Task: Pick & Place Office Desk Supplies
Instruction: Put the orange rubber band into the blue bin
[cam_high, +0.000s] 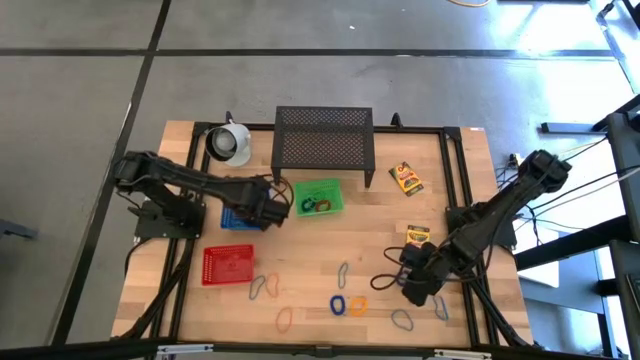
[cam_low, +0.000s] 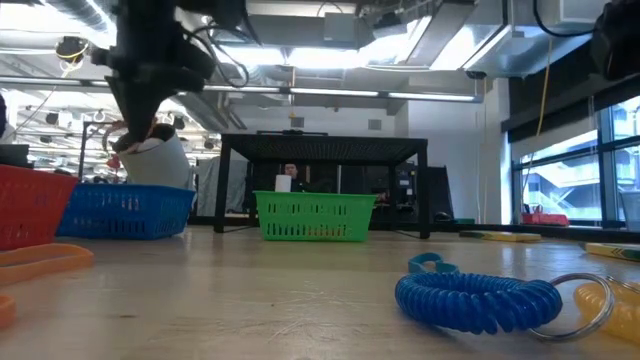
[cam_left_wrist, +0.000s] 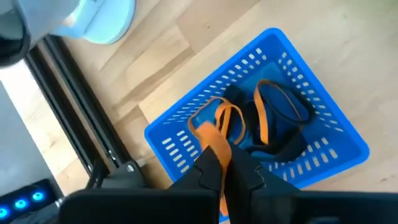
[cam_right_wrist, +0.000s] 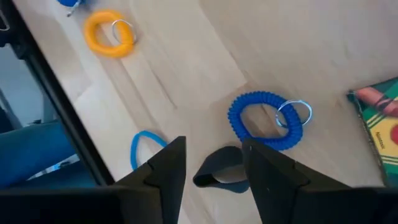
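Pincer work on the counter (cam_high: 330, 240): one arm holds a band over a basket, the other is down by a coil.

Left pincer (cam_left_wrist: 225, 163) is pressed together on an orange band (cam_left_wrist: 214, 134), and it hangs over the blue basket (cam_left_wrist: 323, 146), which has more orange bands and something dark inside. Right pincer (cam_right_wrist: 214, 163) has its two fingers apart, low over the counter, with a dark grey loop (cam_right_wrist: 219, 174) lying between them. Just beside it is a blue coil (cam_right_wrist: 264, 121) with a metal ring, and a crayon box (cam_right_wrist: 376, 121) is near that. A yellow coil (cam_right_wrist: 109, 34) and a thin blue band (cam_right_wrist: 144, 149) lie farther off. More bands sit along the front edge. A green basket (cam_high: 317, 197) and a red basket (cam_high: 228, 265) are on the counter too.
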